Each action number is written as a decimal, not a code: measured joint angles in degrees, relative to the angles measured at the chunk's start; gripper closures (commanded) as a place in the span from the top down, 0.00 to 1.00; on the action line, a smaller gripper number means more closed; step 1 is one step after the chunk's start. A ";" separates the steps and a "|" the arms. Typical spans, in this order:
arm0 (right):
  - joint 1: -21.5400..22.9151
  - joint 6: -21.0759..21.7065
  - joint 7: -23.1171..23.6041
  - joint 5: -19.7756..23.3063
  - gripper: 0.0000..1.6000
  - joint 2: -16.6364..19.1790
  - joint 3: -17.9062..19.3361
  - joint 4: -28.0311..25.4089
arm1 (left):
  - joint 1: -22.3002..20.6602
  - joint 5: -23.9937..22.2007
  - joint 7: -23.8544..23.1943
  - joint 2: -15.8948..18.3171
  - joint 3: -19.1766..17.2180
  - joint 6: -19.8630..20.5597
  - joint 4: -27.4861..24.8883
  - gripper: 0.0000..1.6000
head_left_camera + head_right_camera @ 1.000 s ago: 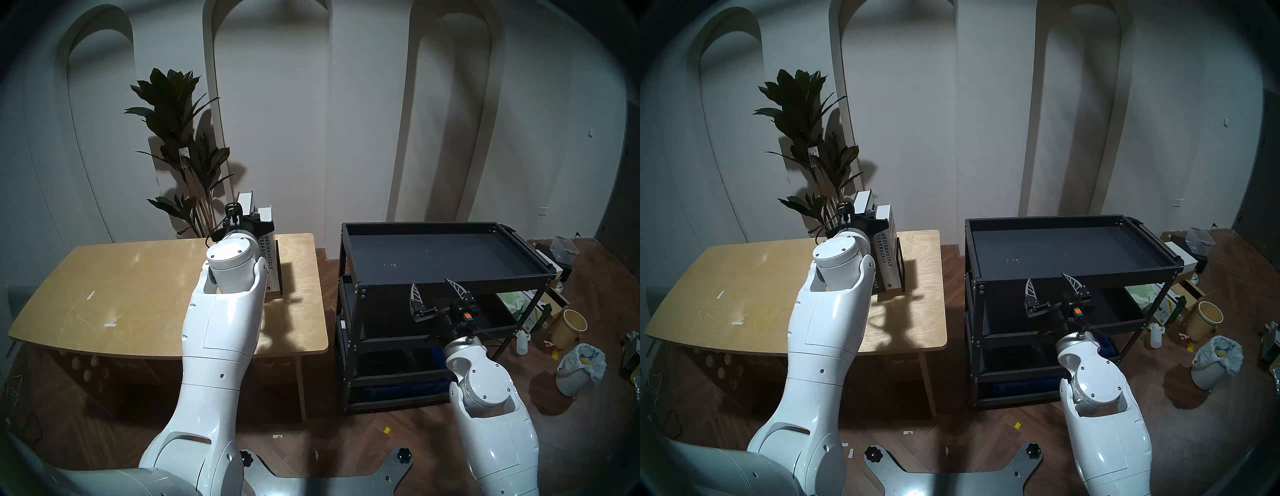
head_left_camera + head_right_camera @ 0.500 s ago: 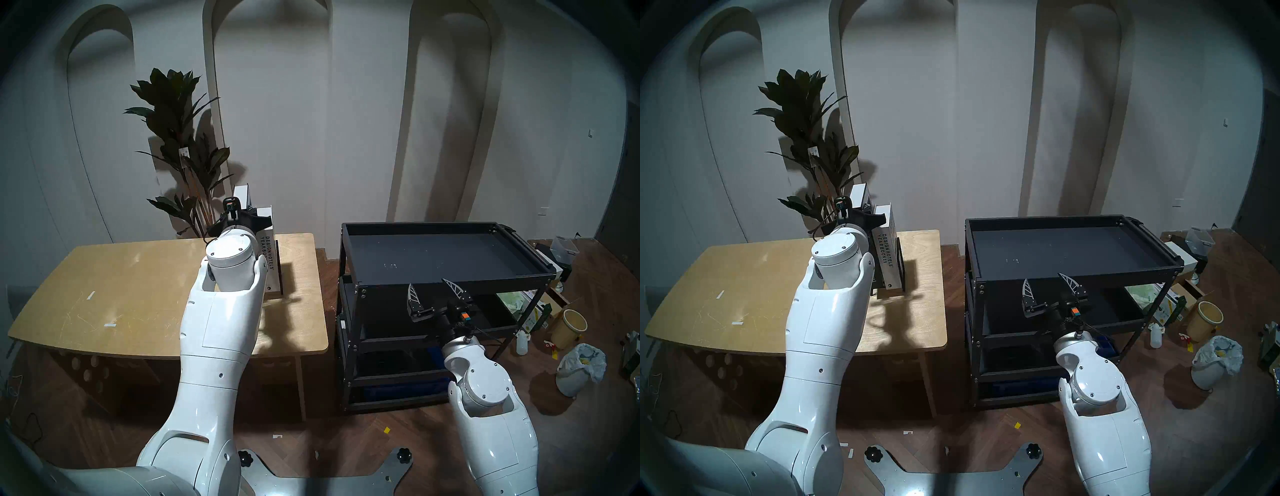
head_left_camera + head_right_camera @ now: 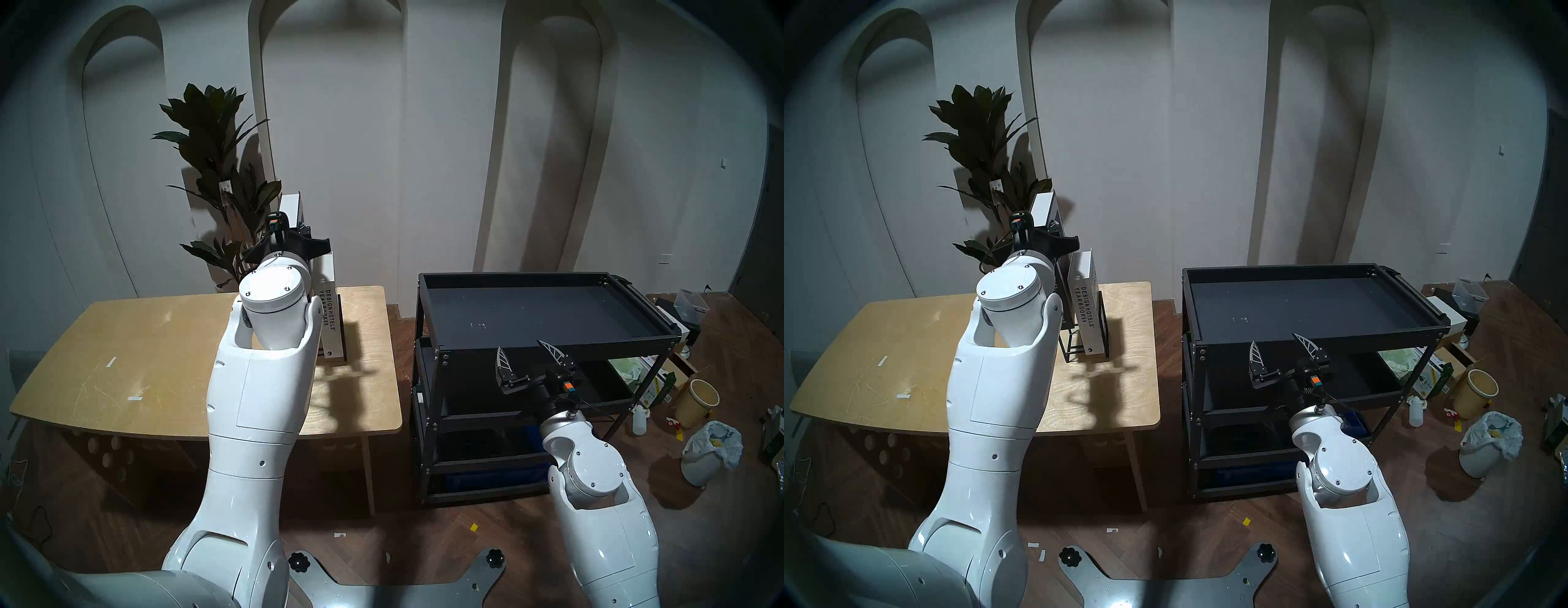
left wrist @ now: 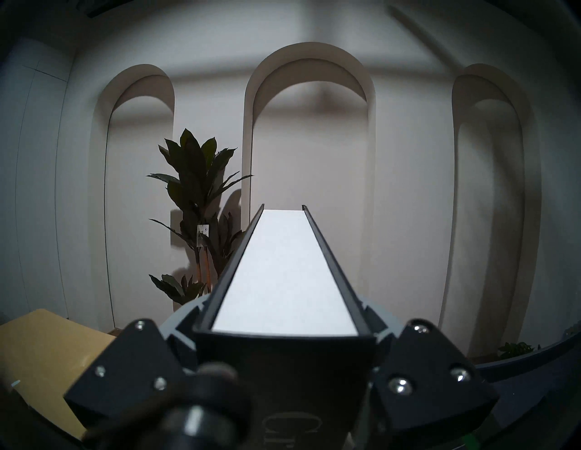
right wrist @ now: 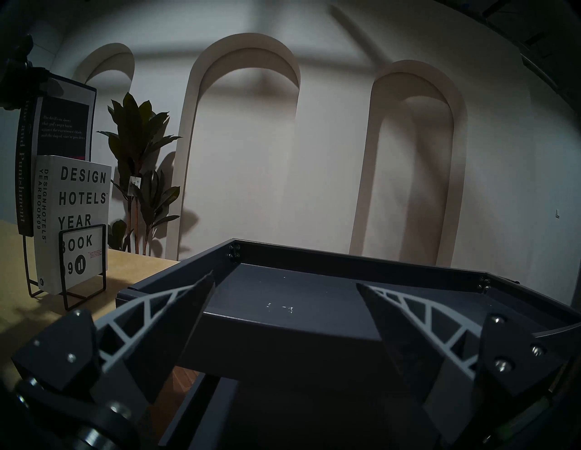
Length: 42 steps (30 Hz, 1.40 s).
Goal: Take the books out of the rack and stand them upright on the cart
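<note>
Right gripper (image 3: 530, 354): fingers spread wide, holding nothing, at the near rail of the cart (image 3: 555, 344). Top tray bare; no book delivered yet. Beyond, on the wooden table (image 3: 127, 339), the rack (image 5: 82, 265) retains the white DESIGNHOTELS book (image 5: 75, 216), upright. Left gripper (image 3: 1057, 231): fingers clamped on the dark Crime and Punishment book (image 5: 67, 122), held above the rack's base. Judged progress: first extraction under way; both placements remain

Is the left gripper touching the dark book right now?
Touching. In the left wrist view the left gripper has its jaws closed against both covers of the dark book, with no gap on either side.
</note>
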 measured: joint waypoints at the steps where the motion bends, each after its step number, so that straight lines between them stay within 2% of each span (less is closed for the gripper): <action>1: -0.01 -0.08 0.24 0.19 1.00 -0.01 -0.07 0.00 | -0.01 0.22 0.14 0.17 0.11 0.79 -1.68 0.00; 14: -0.01 -0.87 1.48 0.73 1.00 0.03 -1.04 0.19 | -0.69 0.32 -0.43 0.60 0.96 3.60 -10.86 0.00; 20: 0.35 -1.90 1.08 -3.64 1.00 0.59 -3.42 0.10 | -2.20 0.35 -0.97 0.22 2.26 5.35 -14.35 0.00; 25: 1.18 -3.56 0.45 -6.64 1.00 0.56 -6.15 -1.49 | -4.67 0.56 -1.71 -0.53 4.68 6.88 -15.36 0.00; 32: 3.49 -5.78 -1.29 -11.77 1.00 0.29 -8.84 -3.17 | -8.08 1.36 -2.54 -2.43 9.04 8.35 -13.75 0.00; 42: 7.40 -6.35 -4.90 -18.02 1.00 -1.49 -12.43 -0.95 | -12.80 3.55 -2.46 -6.24 15.37 8.56 -2.54 0.00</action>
